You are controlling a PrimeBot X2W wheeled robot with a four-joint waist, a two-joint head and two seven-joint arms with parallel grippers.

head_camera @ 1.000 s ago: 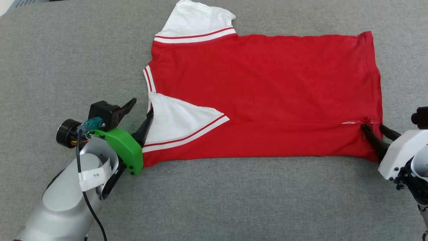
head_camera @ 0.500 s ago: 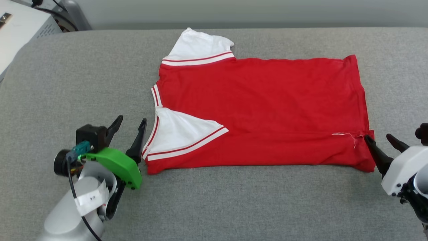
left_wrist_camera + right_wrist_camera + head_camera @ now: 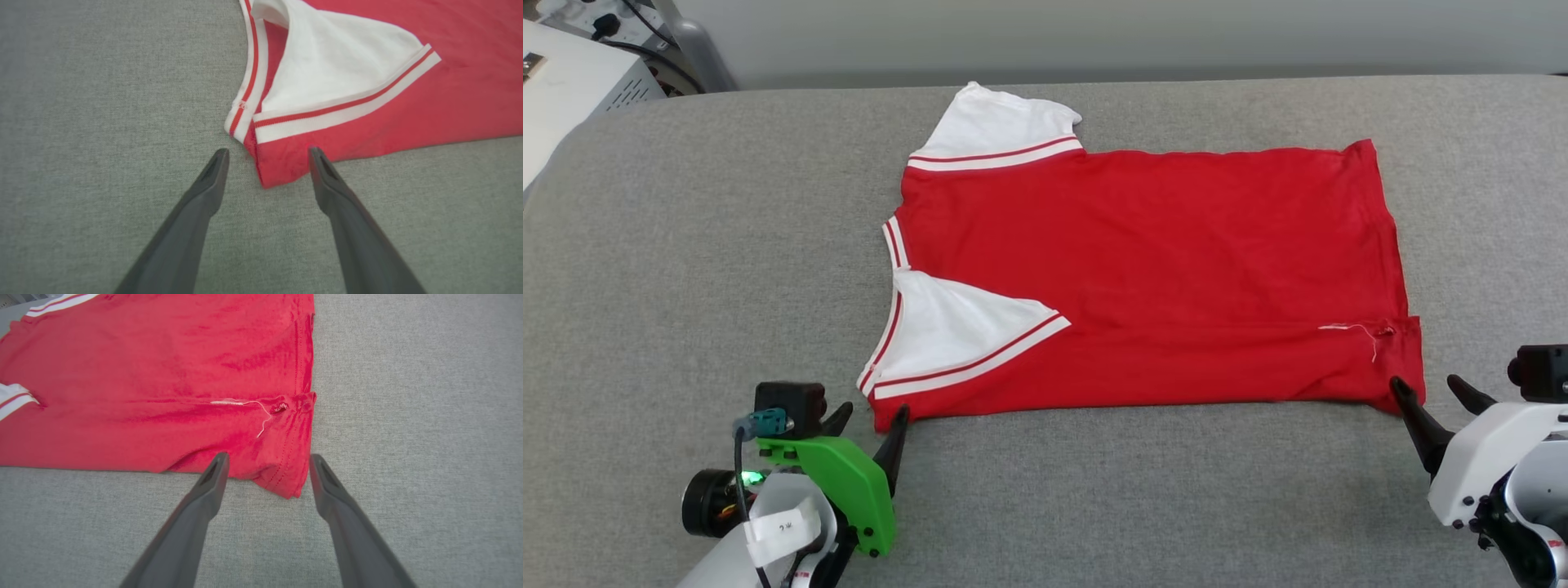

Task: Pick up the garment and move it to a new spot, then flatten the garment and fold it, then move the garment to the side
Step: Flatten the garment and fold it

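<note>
- The shirt [image 3: 1143, 269] lies flat on the grey bench [image 3: 686, 245]. Its near long edge is folded inward, with one white sleeve. Further folds and the move aside appear to remain.
- The left pincer [image 3: 874, 408] is released, low, straddling the near shoulder corner.
- The right pincer [image 3: 1424, 381] is released, straddling the near hem corner.

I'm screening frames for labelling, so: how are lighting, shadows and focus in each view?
Head view: soft, even light, the garment sharp, barely any shadow. Left wrist view: the left claw blurs toward the bottom edge; upper left corner dims. Right wrist view: mild sheen on the garment's wrinkles; the right claw is soft-edged too.
</note>
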